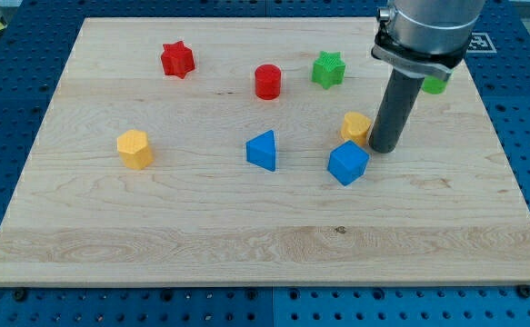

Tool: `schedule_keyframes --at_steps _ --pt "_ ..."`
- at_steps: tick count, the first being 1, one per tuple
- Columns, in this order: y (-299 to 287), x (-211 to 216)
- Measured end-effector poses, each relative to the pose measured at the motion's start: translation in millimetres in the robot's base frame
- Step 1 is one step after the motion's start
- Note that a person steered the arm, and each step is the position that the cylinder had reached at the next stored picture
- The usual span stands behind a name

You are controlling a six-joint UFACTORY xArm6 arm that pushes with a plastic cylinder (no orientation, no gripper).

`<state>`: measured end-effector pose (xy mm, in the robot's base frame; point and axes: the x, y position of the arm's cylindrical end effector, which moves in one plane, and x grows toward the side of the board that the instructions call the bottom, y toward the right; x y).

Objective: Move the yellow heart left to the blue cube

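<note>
From left to right I see a yellow hexagonal block (134,148), red star (178,59), blue triangular block (263,150), red cylinder (267,81), green star (329,68), then the blue cube (347,163) with the yellow heart (355,126) touching at its 12 o'clock, my tip (383,149), fingerless, against the heart's 3 o'clock side, and a green block (435,84) half hidden behind the rod.

Bright even light, soft shadows, sharp focus throughout.

Arm entered from the view's top right. Silvery wrist housing sat at the top edge, a dark clamp ring below it. Straight dark rod ran down from the ring, near upright, leaning slightly toward the view's left at its lower end. My tip (382,148) rested at board level, right of centre. No gripper fitted.
</note>
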<state>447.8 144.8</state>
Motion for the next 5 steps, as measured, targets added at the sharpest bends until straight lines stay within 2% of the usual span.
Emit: schedule_keyframes --at_steps 1,2,4,5 --pt "0.0 -27.0" --pt "-20.4 -29.2" --pt "-85.7 -4.7" --pt "-89.7 -26.5"
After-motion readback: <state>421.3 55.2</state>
